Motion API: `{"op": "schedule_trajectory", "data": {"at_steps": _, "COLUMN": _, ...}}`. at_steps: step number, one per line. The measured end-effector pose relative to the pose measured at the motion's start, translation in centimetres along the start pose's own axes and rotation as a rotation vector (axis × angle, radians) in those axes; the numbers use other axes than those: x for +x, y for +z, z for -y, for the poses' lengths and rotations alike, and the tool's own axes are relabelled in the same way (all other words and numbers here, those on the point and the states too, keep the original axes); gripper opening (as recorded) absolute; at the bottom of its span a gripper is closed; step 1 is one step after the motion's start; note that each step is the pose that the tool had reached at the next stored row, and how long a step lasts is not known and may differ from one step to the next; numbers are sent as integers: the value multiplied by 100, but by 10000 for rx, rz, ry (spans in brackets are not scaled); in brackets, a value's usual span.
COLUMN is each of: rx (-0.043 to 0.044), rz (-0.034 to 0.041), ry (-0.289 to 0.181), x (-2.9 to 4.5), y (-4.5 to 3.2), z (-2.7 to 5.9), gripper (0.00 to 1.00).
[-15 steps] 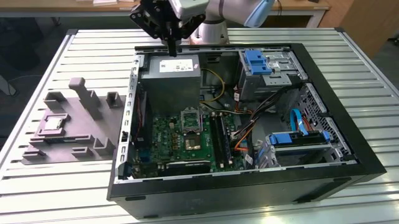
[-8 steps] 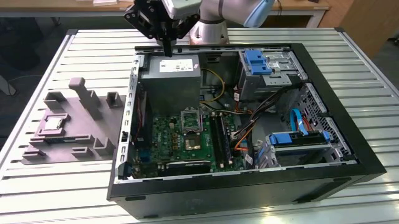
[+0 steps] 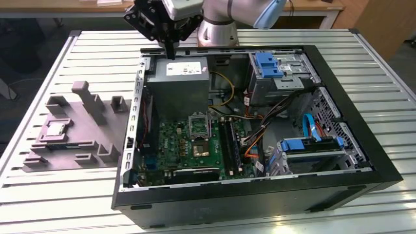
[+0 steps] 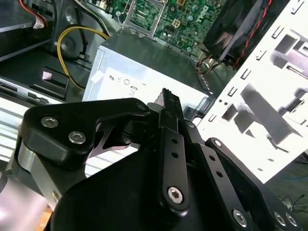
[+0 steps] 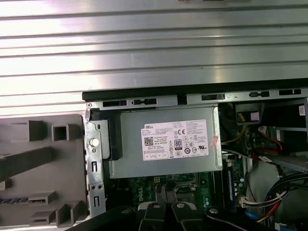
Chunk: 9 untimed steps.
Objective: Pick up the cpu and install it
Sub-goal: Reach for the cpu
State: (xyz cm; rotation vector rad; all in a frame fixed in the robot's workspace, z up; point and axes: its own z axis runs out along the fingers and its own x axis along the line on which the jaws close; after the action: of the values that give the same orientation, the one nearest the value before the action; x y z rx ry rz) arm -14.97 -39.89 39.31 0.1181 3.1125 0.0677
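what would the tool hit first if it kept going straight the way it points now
Probably the grey power supply box with the white label: in the exterior view the tool points down just above its top. Depth is unclear, so it might narrowly miss the box's edge.

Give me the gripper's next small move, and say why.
Probably shift toward the exterior view's left, to the grey fixture: the cpu lies there unpicked, while the gripper, shut and empty, hangs over the metal box.
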Motion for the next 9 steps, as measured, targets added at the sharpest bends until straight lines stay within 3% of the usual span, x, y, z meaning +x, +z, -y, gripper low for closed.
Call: {"op": "schedule_trajectory", "data": {"at_steps": 9, "rx": 0, "rz": 0, "ry": -1, "x": 86, "y": -1, "z": 7, "gripper": 11}}
